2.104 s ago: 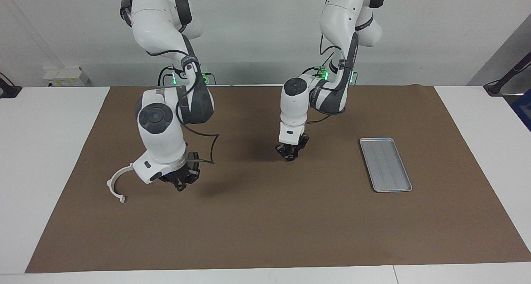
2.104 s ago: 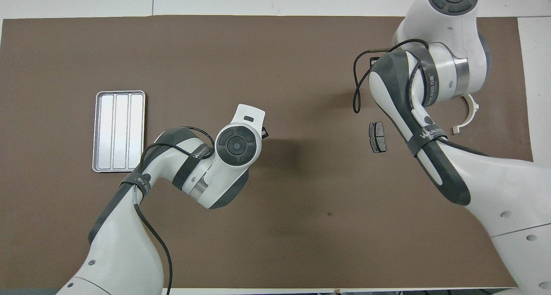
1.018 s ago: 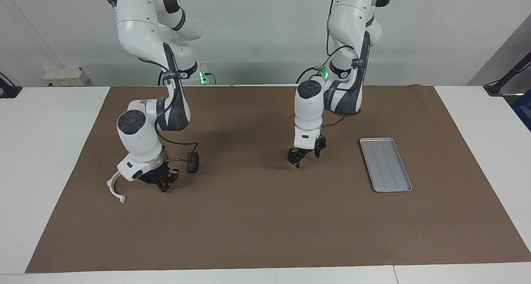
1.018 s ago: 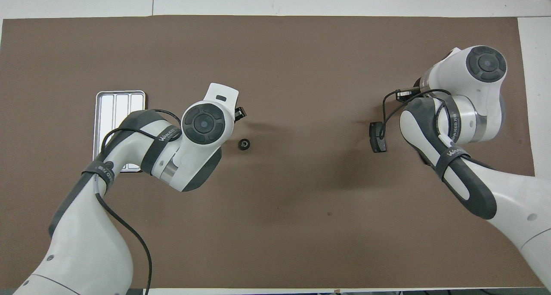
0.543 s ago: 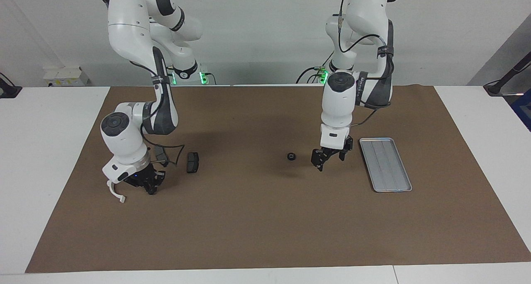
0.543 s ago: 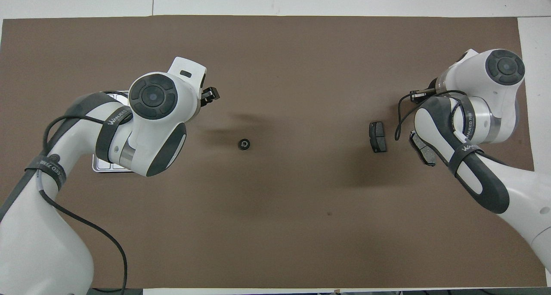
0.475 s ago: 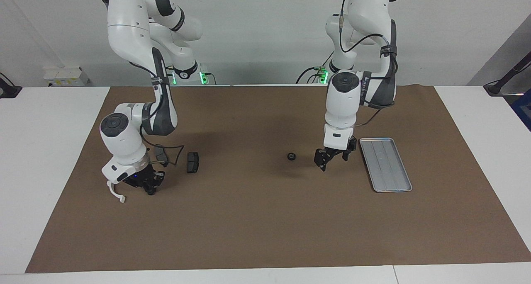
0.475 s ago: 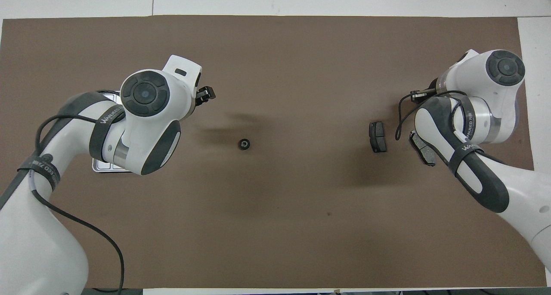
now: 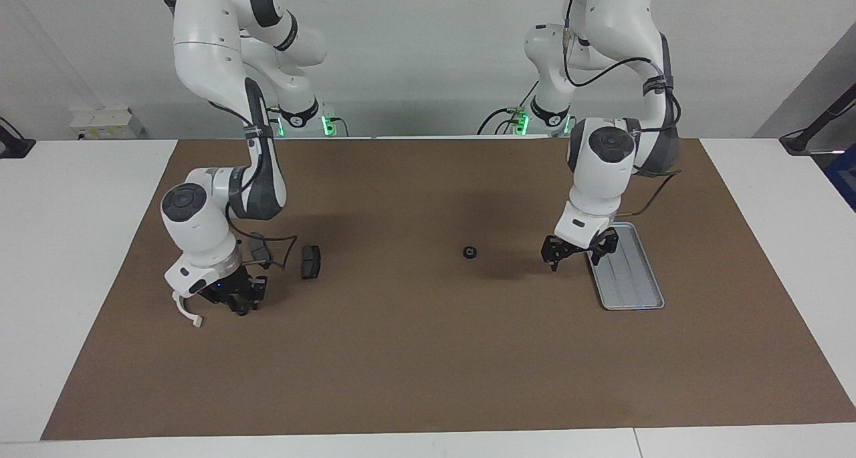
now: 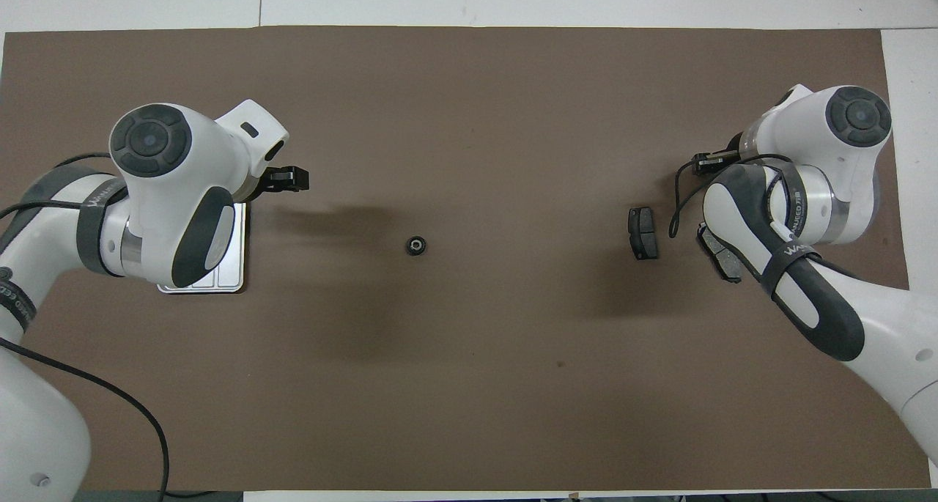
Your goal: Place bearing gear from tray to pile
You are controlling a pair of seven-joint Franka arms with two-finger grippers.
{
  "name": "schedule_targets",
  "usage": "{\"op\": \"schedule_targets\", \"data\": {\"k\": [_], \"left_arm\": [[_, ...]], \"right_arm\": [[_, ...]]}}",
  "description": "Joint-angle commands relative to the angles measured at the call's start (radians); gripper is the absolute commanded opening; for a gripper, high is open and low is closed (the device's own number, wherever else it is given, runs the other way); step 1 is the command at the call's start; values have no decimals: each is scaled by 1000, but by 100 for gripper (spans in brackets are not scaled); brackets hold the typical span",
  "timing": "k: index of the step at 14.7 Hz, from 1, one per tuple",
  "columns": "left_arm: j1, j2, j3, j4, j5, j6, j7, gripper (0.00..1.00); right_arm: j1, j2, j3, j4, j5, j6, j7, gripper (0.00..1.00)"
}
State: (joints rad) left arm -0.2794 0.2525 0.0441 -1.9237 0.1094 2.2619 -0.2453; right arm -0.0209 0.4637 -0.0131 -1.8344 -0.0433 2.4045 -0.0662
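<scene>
The bearing gear (image 9: 470, 251) (image 10: 415, 245), a small black ring, lies alone on the brown mat between the tray and the pile. The silver tray (image 9: 628, 281) (image 10: 233, 264) holds nothing that I can see and is largely covered by my left arm from above. My left gripper (image 9: 576, 257) (image 10: 296, 180) hangs open and holds nothing, over the mat at the tray's edge. The pile is a white bracket (image 9: 189, 316) and two dark plates (image 9: 309, 261) (image 10: 643, 232) (image 10: 722, 259). My right gripper (image 9: 239, 302) is low beside the bracket.
The brown mat (image 9: 428, 364) covers most of the white table (image 9: 73, 197). A black cable (image 9: 284, 251) loops from the right wrist beside the plates. From above, the right arm hides the bracket.
My left arm has swung away from the gear toward the tray, leaving the gear on the mat. The right arm shifted toward the bracket, then stayed nearly still.
</scene>
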Motion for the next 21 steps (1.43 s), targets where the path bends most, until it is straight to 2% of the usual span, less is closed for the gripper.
{"op": "schedule_targets", "data": {"k": [1, 3, 5, 7, 10, 12, 14, 18, 21], "left_arm": [[64, -61, -10, -28, -89, -63, 170, 100], [109, -93, -7, -9, -143, -122, 254, 100], [123, -119, -4, 27, -145, -200, 265, 100], [127, -143, 0, 60, -146, -258, 265, 100], [157, -211, 0, 57, -146, -297, 268, 100], [158, -266, 3, 28, -145, -321, 270, 100], [158, -352, 3, -68, -143, -342, 276, 100], [157, -393, 2, -84, -143, -360, 265, 100], [157, -406, 3, -74, -143, -386, 259, 100]], "right_arm": [[19, -23, 12, -8, 23, 5, 0, 100], [77, -65, 10, 12, 22, -94, 96, 100], [159, -88, 8, 52, 8, -200, 268, 100], [234, -108, 8, 78, 7, -267, 420, 100], [361, -120, 8, 124, 7, -344, 677, 100], [441, -119, 10, 148, 7, -363, 848, 100], [511, -119, 10, 156, 8, -361, 960, 100], [614, -105, 10, 227, 11, -395, 1098, 100], [665, -59, 10, 289, 7, -409, 1172, 100]]}}
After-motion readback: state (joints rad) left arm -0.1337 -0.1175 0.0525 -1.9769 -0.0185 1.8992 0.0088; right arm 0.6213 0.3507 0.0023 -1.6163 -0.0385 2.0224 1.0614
